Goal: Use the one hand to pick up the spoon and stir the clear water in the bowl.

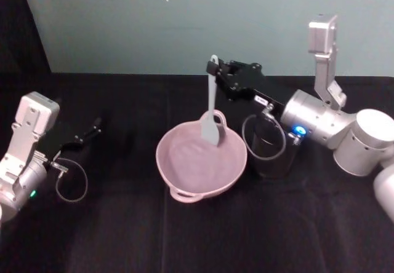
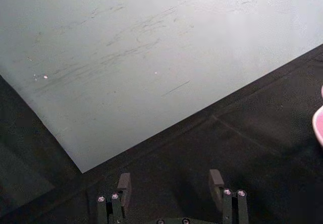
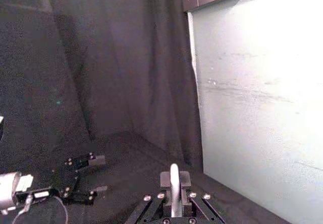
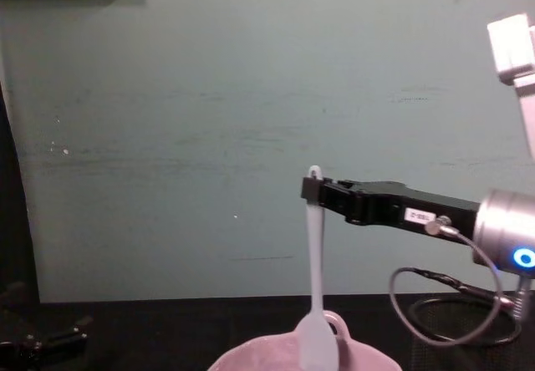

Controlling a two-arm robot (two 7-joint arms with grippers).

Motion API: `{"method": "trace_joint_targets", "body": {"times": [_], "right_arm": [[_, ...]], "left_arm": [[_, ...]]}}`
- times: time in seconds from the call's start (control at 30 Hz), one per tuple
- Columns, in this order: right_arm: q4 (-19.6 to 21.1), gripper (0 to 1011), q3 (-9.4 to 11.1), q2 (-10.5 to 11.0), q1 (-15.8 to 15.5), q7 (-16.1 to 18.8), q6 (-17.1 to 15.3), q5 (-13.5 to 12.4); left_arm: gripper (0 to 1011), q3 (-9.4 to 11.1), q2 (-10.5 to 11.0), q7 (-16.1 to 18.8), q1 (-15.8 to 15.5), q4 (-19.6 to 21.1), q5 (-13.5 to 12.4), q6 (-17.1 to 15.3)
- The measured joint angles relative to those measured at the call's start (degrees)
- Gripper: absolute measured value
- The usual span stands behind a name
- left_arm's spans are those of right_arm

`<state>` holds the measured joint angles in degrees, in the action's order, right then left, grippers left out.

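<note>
My right gripper (image 1: 214,70) is shut on the top of the white spoon's handle (image 1: 211,94), holding it upright above the pale pink bowl (image 1: 178,174). The spoon's flat blade (image 1: 210,128) hangs over the bowl's far rim, close to the small loop handle. In the chest view the spoon (image 4: 314,271) hangs straight down from the right gripper (image 4: 311,191) to the bowl's rim (image 4: 251,356). The right wrist view has the handle (image 3: 174,188) clamped between the fingers. The clear water cannot be made out. My left gripper (image 1: 92,128) rests open at the table's left, fingers (image 2: 124,186) apart.
A black wire-mesh cup (image 1: 266,147) stands right beside the bowl, under my right arm. A black cloth covers the table (image 1: 123,236). A pale teal wall (image 1: 154,21) rises behind the table. A grey cable (image 1: 71,184) loops near the left wrist.
</note>
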<state>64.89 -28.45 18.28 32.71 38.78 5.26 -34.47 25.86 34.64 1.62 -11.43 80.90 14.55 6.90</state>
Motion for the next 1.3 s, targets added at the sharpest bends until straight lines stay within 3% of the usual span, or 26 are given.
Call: {"method": "trace_joint_targets", "body": {"times": [0.33, 0.67, 0.9, 1.3], "right_arm": [[6.94, 111, 0.22, 3.53, -4.35, -0.91, -2.56, 0.09], [11.07, 110, -1.72, 3.87, -6.14, -0.21, -3.42, 0.06], [9.49, 110, -3.25, 1.85, -4.69, 0.82, -2.96, -0.2], [0.02, 110, -4.14, -2.75, 1.1, 1.73, -0.76, -0.06]], "left_arm": [[1011, 0.0, 0.0, 0.0, 0.0, 0.0, 0.0, 0.01], [1011, 0.0, 0.0, 0.0, 0.0, 0.0, 0.0, 0.0], [1011, 0.0, 0.0, 0.0, 0.0, 0.0, 0.0, 0.0], [1011, 0.0, 0.0, 0.0, 0.0, 0.0, -0.01, 0.0]]}}
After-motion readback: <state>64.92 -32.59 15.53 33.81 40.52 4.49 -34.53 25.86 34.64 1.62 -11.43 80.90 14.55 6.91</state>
